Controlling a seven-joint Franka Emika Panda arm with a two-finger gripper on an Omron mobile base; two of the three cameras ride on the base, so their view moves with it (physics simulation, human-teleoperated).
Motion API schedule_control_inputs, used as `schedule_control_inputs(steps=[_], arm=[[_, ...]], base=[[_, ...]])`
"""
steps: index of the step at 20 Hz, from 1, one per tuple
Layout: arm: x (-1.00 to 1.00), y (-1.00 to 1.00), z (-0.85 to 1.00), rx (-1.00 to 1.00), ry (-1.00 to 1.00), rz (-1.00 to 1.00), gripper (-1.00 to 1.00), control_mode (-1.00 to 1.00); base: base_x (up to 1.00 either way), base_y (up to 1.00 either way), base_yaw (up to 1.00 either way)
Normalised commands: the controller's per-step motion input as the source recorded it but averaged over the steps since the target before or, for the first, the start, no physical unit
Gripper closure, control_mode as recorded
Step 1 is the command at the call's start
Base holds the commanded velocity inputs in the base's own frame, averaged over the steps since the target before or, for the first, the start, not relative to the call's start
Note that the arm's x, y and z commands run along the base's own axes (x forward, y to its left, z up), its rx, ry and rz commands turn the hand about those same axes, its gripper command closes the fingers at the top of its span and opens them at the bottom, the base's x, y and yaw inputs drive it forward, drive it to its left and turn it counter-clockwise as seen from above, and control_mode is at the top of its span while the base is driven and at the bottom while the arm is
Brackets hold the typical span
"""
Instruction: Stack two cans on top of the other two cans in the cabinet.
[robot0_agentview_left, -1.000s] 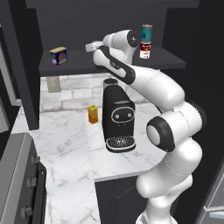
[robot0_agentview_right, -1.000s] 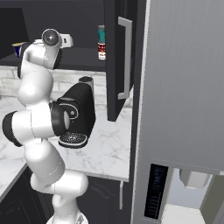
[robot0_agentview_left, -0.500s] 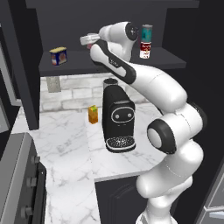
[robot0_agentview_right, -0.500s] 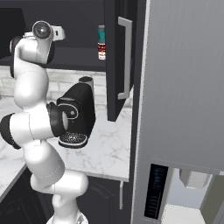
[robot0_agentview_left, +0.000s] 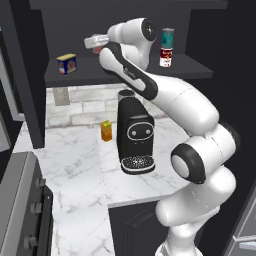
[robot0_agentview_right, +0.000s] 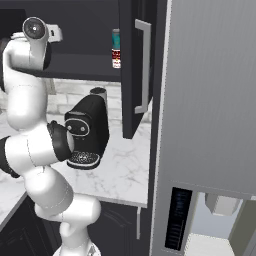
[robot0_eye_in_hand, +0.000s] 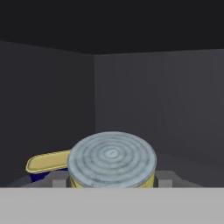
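Arm reaches up and forward from the base, upper links arched over the coffee machine (robot0_agentview_left: 135, 135) on the bench (robot0_agentview_left: 75, 165), wrist inside the cabinet (robot0_agentview_left: 125, 70) at shelf height.

Gripper (robot0_agentview_left: 95, 44) sits level, pointing toward the cabinet's left part. It is clamped on the small red-orange can (robot0_agentview_left: 100, 46), carried above the shelf board. In the hand view the can (robot0_eye_in_hand: 112, 159) lies between the finger tips: round silver ribbed lid, yellowish wall just visible under the rim.

Squat blue tin (robot0_agentview_left: 67, 64) stands on the shelf ahead of and below the gripper; in the hand view its yellow top (robot0_eye_in_hand: 47, 162) shows just beside the held can.

Behind the gripper, well apart, the slim teal can (robot0_agentview_left: 167, 37) stands upright on the red-and-white can (robot0_agentview_left: 166, 56). Orange carton (robot0_agentview_left: 106, 131) stands on the bench below.
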Motion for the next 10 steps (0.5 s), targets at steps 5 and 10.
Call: schedule_control_inputs(steps=[5,10], arm=[[-0.44,0.2,0.1,0.01,-0.03,0.03,1.0,-1.0],[-0.3,0.2,0.03,0.0,-0.03,0.05,1.0,-1.0]], base=[[0.0,0.0,0.0],[0.0,0.0,0.0]])
